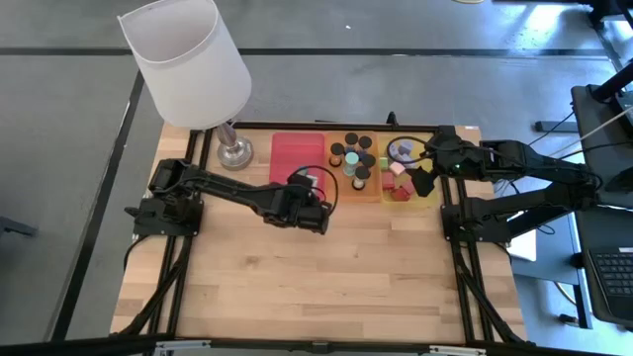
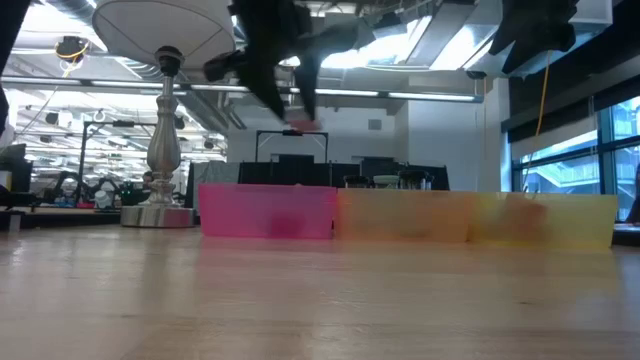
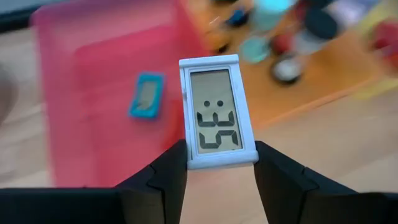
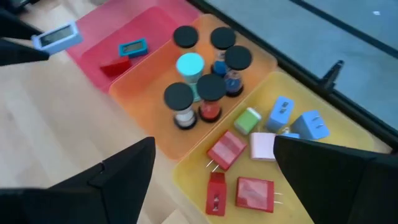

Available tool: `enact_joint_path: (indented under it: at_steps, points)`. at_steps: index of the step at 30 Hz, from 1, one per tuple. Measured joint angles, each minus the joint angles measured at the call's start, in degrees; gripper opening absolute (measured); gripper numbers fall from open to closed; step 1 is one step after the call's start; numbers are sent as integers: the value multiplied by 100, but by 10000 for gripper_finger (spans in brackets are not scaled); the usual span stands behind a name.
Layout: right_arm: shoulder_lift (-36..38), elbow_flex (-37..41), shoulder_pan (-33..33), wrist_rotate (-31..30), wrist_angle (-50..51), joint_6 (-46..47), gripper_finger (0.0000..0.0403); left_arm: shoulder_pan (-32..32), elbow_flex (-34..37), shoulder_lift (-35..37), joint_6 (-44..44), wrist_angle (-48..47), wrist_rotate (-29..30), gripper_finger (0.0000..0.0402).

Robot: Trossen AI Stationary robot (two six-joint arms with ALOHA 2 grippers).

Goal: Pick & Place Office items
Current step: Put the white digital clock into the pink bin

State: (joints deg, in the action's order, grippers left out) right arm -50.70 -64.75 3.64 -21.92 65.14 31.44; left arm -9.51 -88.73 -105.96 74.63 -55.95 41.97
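Observation:
My left gripper (image 3: 221, 155) is shut on a white flat block with a grey display (image 3: 216, 112), above the near edge of the red tray (image 1: 297, 148). A teal flat block (image 3: 147, 95) and a red one (image 4: 115, 65) lie flat in that tray. Several clear jars with coloured contents and mostly black tops (image 4: 205, 68) stand upright in the orange tray (image 4: 155, 134). Red blocks (image 4: 255, 191), blue pieces (image 4: 311, 124), a green cube (image 4: 247, 119) and a pale cube (image 4: 263, 146) lie in the yellow tray (image 4: 186, 171). My right gripper (image 4: 214, 149) hangs open over the yellow tray (image 1: 396, 200), touching nothing. My left gripper pinches the white block by its near end (image 3: 221, 163), one finger on each long side edge. The fingers (image 3: 165, 177) lie along the block, which sticks out past their tips. In the low view the block (image 2: 300, 125) is lifted clear, well above the trays.
A lamp with a white shade (image 1: 188, 59) stands on its metal base (image 1: 234, 153) at the far left, beside the red tray. The three trays sit side by side along the far edge. Bare wooden table (image 1: 316, 277) stretches across the near half.

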Motion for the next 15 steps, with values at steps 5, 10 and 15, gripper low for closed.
enact_joint_path:
  at_steps: [5, 10, 15]
  points:
    - [-67, 0, 1, -382, -9, 273, 331, 342, 198, -23, -108, -417, -494, 159]
    - [-207, 0, 0, -868, -41, 543, 331, 808, 719, -23, -910, -167, -1340, 153]
    - [-453, 0, 120, -1065, -171, 549, 331, 1269, 1396, 59, -1686, 1264, -1953, 153]
